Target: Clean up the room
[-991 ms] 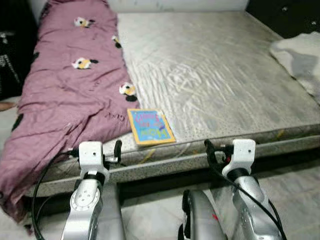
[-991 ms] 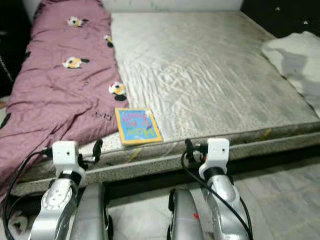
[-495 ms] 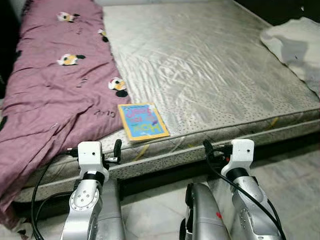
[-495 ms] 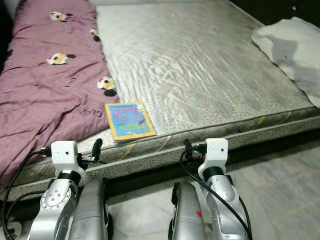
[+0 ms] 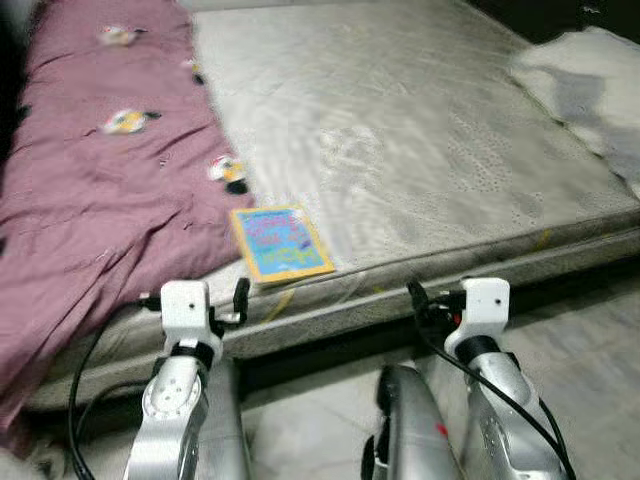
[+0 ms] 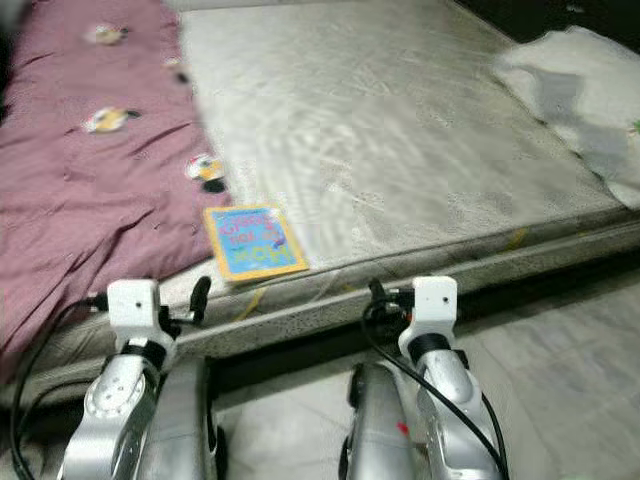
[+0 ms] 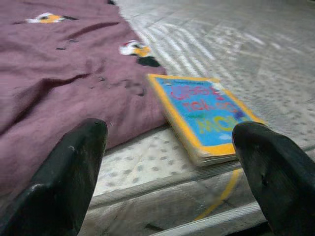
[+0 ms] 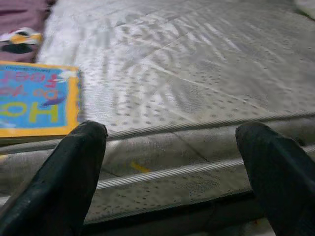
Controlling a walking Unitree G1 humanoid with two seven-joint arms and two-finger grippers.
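One book (image 5: pixel 280 243), one purple blanket (image 5: pixel 90 200), one mattress (image 5: pixel 420 130)

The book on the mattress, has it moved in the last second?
No. The book lies by the mattress front edge, its left side against the purple blanket, as before. The whole picture shifted, so the camera moved.

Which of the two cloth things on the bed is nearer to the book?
The purple blanket with the cartoon animal pattern. Its edge lies right beside the book, while the white cloth lies far off at the bed's right side.
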